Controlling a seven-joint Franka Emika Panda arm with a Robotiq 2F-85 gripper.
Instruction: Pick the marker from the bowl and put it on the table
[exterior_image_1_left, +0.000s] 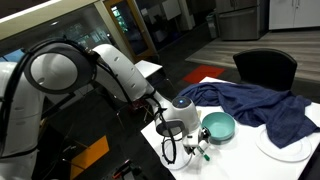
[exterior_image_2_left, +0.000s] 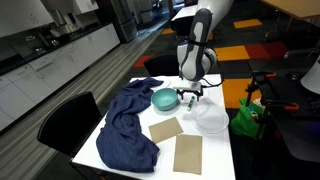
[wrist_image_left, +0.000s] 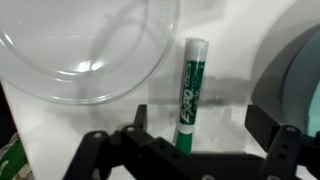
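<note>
Arm: white Panda, reaching down over the surface (exterior_image_2_left: 215, 160) in both exterior views.
Claw (wrist_image_left: 199, 116): open; the two black fingers (wrist_image_left: 140, 118) stand wide apart, one on each side of the marker, neither touching it. In an exterior view the claw (exterior_image_1_left: 188, 140) hangs low, just beside the bowl.
Marker (wrist_image_left: 189, 92): green, with a pale far end and "EXPO" printed along the barrel. It lies flat on the surface (wrist_image_left: 228, 50), outside the bowl, in the gap between the fingers. Its near end is hidden by the claw body. It is small but visible in the exterior views.
Bowl (exterior_image_2_left: 165, 98): teal and glossy, upright on the surface. It shows at the right edge of the wrist view (wrist_image_left: 300, 85), near the marker but apart from it. Seen from outside (exterior_image_1_left: 218, 126), nothing shows inside it.
Clear dish (wrist_image_left: 80, 45): transparent and round, on the other side of the marker from the bowl, near it and not touching. Also seen in an exterior view (exterior_image_2_left: 210, 120).
Cloth (exterior_image_2_left: 130, 125): dark blue and crumpled, spread over the surface next to the bowl, on the side away from the claw.
Brown sheets (exterior_image_2_left: 165, 130): two flat squares beside the cloth.
Chair (exterior_image_2_left: 65, 120): black, at the edge of the surface.
</note>
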